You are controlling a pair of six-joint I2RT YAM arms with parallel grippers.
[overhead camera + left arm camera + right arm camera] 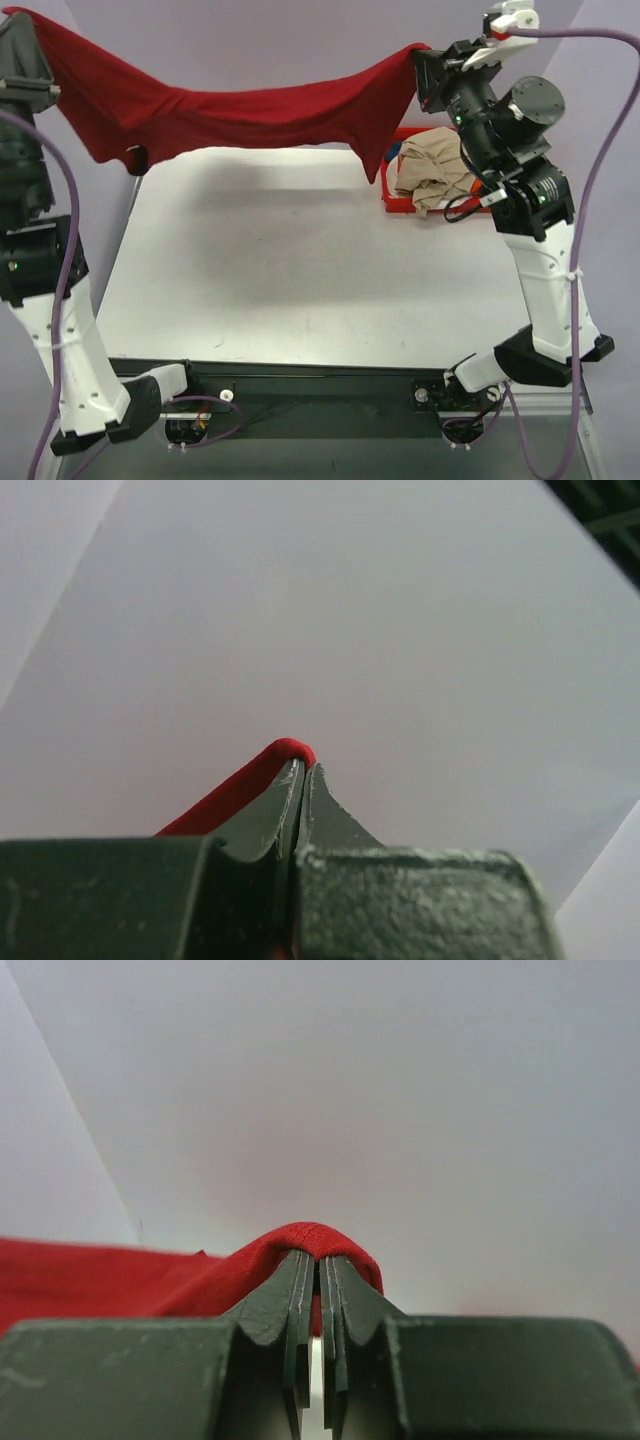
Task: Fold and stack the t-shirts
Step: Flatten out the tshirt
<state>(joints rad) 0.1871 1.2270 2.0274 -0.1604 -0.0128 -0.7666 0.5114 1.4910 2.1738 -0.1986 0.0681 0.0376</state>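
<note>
A dark red t-shirt hangs stretched in the air above the far edge of the table, sagging in the middle. My left gripper holds its left end at the top left, jaws shut on a fold of red cloth. At the top right my right gripper is shut on the other end, where red cloth drapes over the fingertips. A tan t-shirt lies crumpled in the red bin under the right arm.
The white table lies below the hanging shirt, with the shirt's shadow on it. The red bin stands at the table's far right edge. Purple cables trail along both arms.
</note>
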